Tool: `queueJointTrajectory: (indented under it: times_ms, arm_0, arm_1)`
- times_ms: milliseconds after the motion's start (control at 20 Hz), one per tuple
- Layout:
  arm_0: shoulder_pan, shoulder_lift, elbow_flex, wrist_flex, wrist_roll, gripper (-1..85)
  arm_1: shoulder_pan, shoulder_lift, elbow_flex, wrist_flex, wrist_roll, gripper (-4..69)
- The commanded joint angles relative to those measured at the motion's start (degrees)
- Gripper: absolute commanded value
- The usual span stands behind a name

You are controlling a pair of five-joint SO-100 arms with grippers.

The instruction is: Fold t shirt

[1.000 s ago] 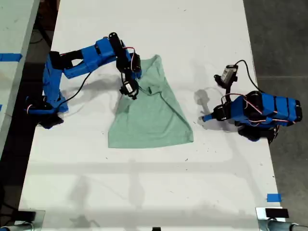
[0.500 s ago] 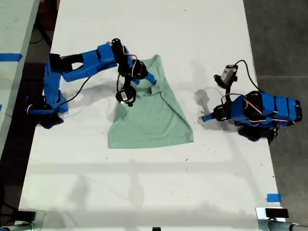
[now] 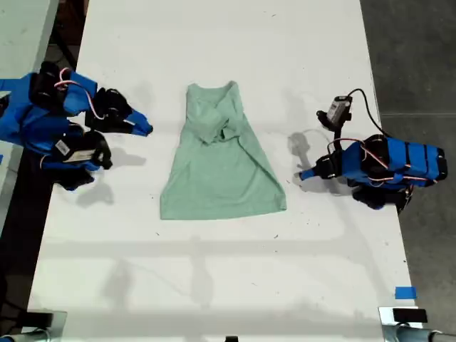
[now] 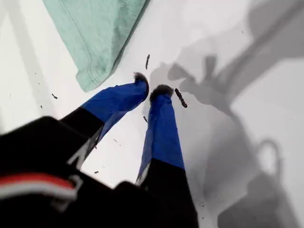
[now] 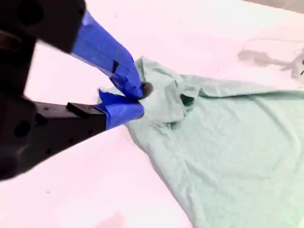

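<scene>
The pale mint-green t shirt (image 3: 221, 171) lies on the middle of the white table (image 3: 214, 285), with its wide hem toward the near edge. Its narrow far end is bunched in folds (image 3: 219, 127). My second gripper (image 3: 141, 129) is drawn back at the exterior view's left, a gap of bare table away from the t shirt. In the second wrist view my second gripper (image 5: 141, 99) is shut and empty, and the t shirt (image 5: 228, 142) lies beyond it. My first gripper (image 3: 302, 174) rests shut at the exterior view's right. The first wrist view shows my first gripper (image 4: 151, 88) just off a t shirt corner (image 4: 95, 42).
A small module on a black cable (image 3: 338, 110) stands above the arm at the exterior view's right. Blue tape (image 3: 405, 292) marks the table's near corner on that side. A second table (image 3: 18, 43) borders the exterior view's left. Dark specks (image 4: 179, 97) dot the surface.
The arm at the exterior view's left has pulled off the t shirt's far end and folded back to the left. The cloth it was over now lies bunched in folds. The other arm has not moved.
</scene>
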Motion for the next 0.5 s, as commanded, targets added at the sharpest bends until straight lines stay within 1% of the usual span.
queueJointTrajectory:
  times_ms: [0, 100, 150, 200, 250, 350, 450]
  arm_0:
    - [8.3, 41.9, 36.8, -9.1, -6.0, -0.3]
    - [11.2, 36.9, 44.5, -17.0, -6.5, -0.3]
    - [11.3, 37.4, 47.5, -20.0, -5.3, -0.3]
    - [11.0, 42.5, 51.1, -19.6, -4.4, -0.3]
    - [10.5, 42.5, 52.6, -19.3, -3.3, -0.3]
    - [9.6, 42.5, 58.2, -22.1, -0.2, -0.3]
    - [6.3, 42.5, 61.0, -22.0, 1.9, -0.3]
  arm_1:
    - [-0.3, 0.4, 2.6, -1.3, -0.5, 5.3]
    - [0.2, 0.4, 2.7, -1.5, -0.7, 5.2]
    - [0.3, 0.4, 2.7, -1.5, -0.7, 5.2]
    - [0.4, 0.4, 2.7, -1.5, -0.7, 5.2]
    - [0.4, 0.4, 2.7, -1.5, -0.7, 5.2]
    - [0.4, 0.4, 2.7, -1.6, -0.5, 5.2]
    - [0.6, 0.4, 2.8, -1.6, -0.6, 5.2]
